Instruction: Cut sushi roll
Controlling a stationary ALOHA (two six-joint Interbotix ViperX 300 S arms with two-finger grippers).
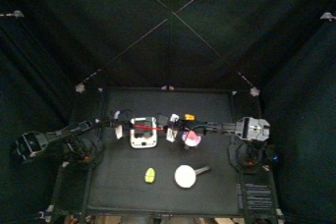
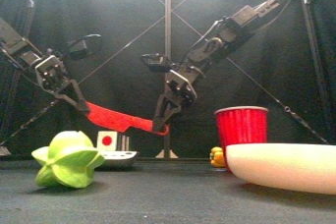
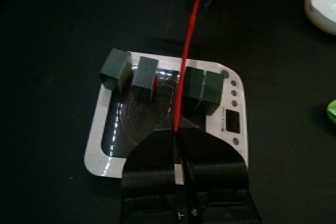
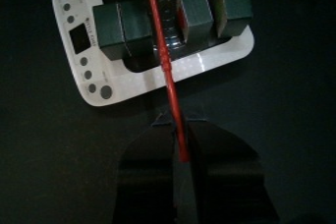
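Note:
A dark green sushi roll [image 3: 144,74], in several pieces with gaps between them, lies on a white board [image 3: 105,149] at the table's middle left [image 1: 141,135]. It also shows in the right wrist view [image 4: 132,22]. A red knife [image 2: 125,122] hangs above the roll, across its length. My left gripper [image 2: 77,98] is shut on the knife's blade end [image 3: 184,159]. My right gripper [image 2: 164,122] is shut on its other end [image 4: 178,140]. In both wrist views the blade shows edge-on, over a gap between pieces.
A red cup [image 2: 241,128] stands right of the board. A white bowl [image 2: 282,164] sits at the front right and a green leafy toy [image 2: 69,159] at the front left. A small yellow-green thing [image 1: 149,176] lies beside the bowl [image 1: 188,176].

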